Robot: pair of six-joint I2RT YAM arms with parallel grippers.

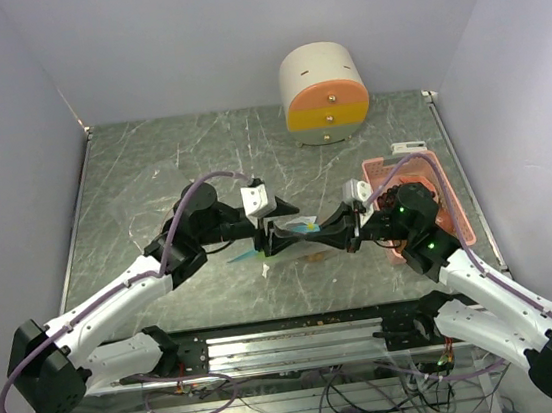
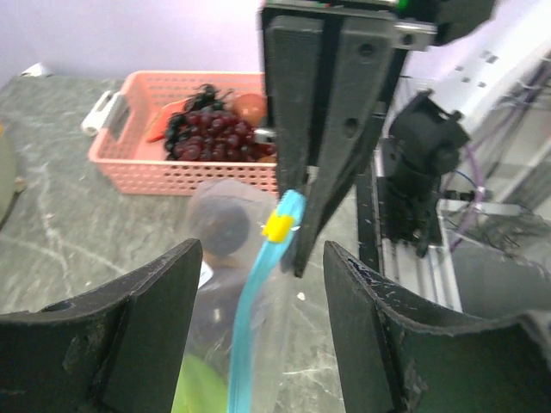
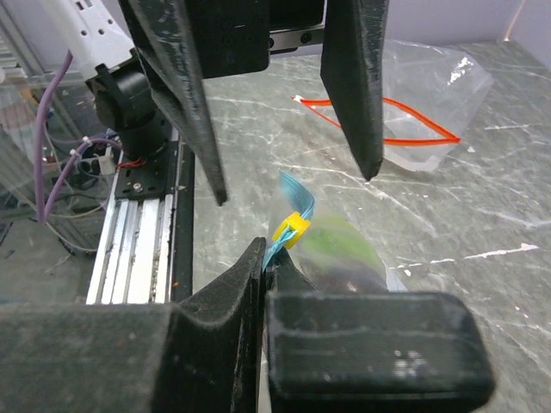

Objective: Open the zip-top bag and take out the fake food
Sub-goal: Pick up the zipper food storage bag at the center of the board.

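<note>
**Two-arm hold at the bag mouth.** The right gripper (image 2: 297, 258), fingers pressed together, pinches the blue zip strip (image 2: 258, 297) of the bag (image 2: 225, 194) just beside the yellow slider (image 2: 277, 225). This pinch lifts the bag's top edge off the table (image 1: 152, 181) and anchors one end, giving the slider something to be drawn against.

The left gripper (image 3: 294, 185) faces it with fingers spread, one on each side of the strip. As far as the views show, it touches neither strip nor slider. It appears placed to close on the slider or on the free lip. Whether the zip has parted at all cannot be told.

Some of the fake food (image 2: 217, 231) sits low in the bag, below the strip: a dark round piece, and a green piece (image 3: 336, 245). A dark grape bunch (image 2: 207, 133) and a reddish round fruit (image 2: 250, 107) lie in the pink basket (image 2: 129, 163) at the table's right side.

A second bag (image 3: 413, 120), red-zipped, sits puffed up on the table, well apart.

Likely risk: a pull on the slider drags the whole bag unless the right pinch holds.
</note>
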